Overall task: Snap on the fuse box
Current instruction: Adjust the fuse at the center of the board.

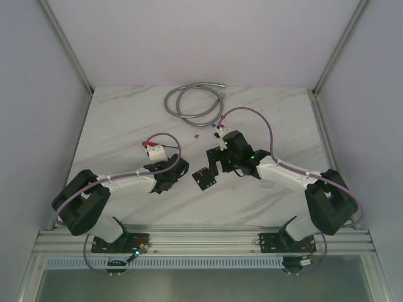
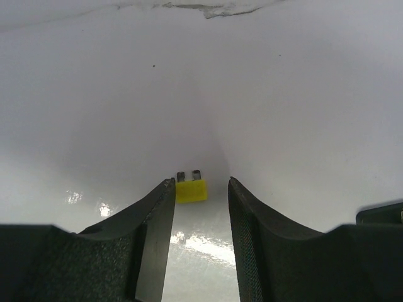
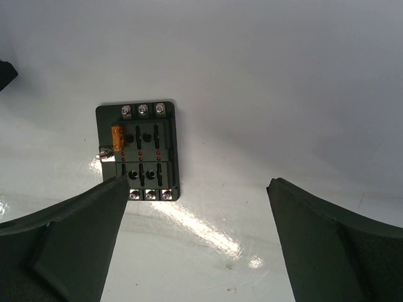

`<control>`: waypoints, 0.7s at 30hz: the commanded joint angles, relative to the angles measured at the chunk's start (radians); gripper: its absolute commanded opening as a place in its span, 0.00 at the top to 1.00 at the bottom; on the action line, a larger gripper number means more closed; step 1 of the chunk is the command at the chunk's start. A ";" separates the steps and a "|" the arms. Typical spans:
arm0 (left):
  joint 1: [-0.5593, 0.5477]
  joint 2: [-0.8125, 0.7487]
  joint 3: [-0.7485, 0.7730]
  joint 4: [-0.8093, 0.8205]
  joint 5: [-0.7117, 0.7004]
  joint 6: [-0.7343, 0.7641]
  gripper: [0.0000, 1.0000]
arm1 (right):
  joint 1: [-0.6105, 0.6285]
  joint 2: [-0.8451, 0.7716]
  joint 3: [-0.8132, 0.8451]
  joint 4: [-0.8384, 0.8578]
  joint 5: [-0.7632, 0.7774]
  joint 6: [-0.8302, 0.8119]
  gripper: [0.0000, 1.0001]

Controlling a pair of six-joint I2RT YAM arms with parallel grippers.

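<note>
From above, the left claw [image 2: 200,184] is only a dark lump under its own wrist, its fingers impossible to make out. The fuse box [image 1: 203,178] is too small there for its slots to be read, and the specks [image 1: 196,134] toward the far edge of the table [image 1: 126,126] are too tiny to name. In the right wrist view, a finger [image 3: 82,239] of the right claw [image 3: 198,181] covers one corner of the fuse box, and a dark shape [image 3: 5,72] is cut off at the picture's left edge. In the left wrist view, a dark piece [image 2: 381,214] is cut off at the right edge
</note>
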 commanded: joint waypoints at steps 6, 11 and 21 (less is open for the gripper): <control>-0.004 0.048 0.015 -0.096 0.052 0.025 0.54 | -0.003 -0.044 -0.021 0.017 0.007 0.008 0.00; -0.004 0.053 0.012 -0.103 0.075 0.041 0.58 | -0.003 -0.050 -0.024 0.016 0.010 0.010 0.00; -0.003 0.054 0.031 -0.097 0.113 0.055 0.69 | -0.002 -0.061 -0.029 0.018 0.013 0.014 0.00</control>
